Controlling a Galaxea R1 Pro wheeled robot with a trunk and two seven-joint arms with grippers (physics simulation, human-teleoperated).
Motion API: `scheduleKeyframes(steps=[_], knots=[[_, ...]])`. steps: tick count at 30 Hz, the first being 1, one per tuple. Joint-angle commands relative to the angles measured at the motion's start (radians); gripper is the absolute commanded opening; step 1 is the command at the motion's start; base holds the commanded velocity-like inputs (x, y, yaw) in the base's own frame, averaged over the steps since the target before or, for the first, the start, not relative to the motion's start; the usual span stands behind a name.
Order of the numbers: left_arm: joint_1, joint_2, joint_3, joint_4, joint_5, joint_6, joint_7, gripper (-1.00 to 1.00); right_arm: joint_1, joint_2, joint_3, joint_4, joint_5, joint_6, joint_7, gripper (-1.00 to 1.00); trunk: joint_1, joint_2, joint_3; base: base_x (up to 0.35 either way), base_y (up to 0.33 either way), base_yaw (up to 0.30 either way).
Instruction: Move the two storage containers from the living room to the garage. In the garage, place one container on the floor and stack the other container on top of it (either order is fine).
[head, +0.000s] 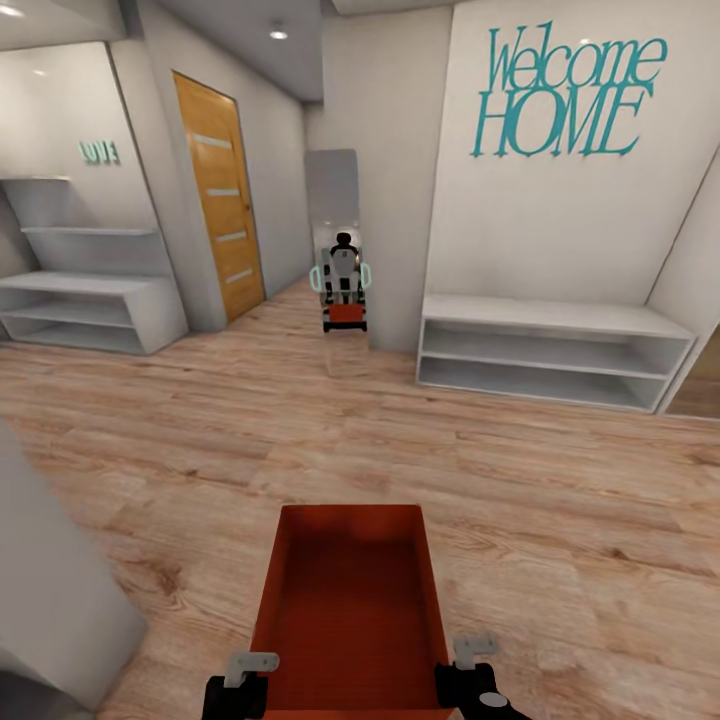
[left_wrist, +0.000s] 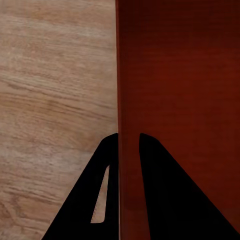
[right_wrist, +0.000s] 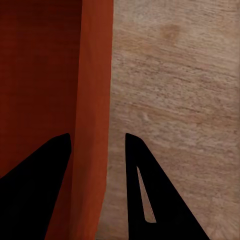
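One red-orange open-top storage container (head: 345, 590) hangs in front of me above light wood planks, empty inside. My left gripper (head: 252, 668) is at its near left wall and my right gripper (head: 472, 655) at its near right wall. In the left wrist view the left gripper (left_wrist: 129, 145) is shut on the container's thin wall (left_wrist: 190, 100), one finger on each side. In the right wrist view the right gripper (right_wrist: 96, 142) straddles the container's other wall (right_wrist: 95, 75), pinching it.
This is a hallway with a wood plank floor (head: 560, 520). A tall mirror (head: 335, 240) straight ahead reflects me and the bin. A wooden door (head: 218, 195) is at left, low white shelves (head: 550, 350) at right, more shelves (head: 90, 290) far left, and a grey panel (head: 50, 590) close at my left.
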Motion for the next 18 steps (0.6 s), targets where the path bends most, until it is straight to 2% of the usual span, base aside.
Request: scheduleKeyframes(steps=[1, 18], knots=[[-0.001, 0.000, 0.028, 0.000, -0.012, -0.004, 0.013, -1.00, -0.001, 0.000, -0.001, 0.001, -0.004, -0.003, -0.009, -1.00, 0.000, 0.000, -0.001, 0.347, 0.000, 0.000], [-0.001, 0.000, 0.027, 0.000, -0.012, -0.004, 0.013, -1.00, -0.001, 0.000, -0.001, 0.001, -0.004, -0.003, -0.009, -1.00, 0.000, 0.000, -0.001, 0.347, 0.000, 0.000]])
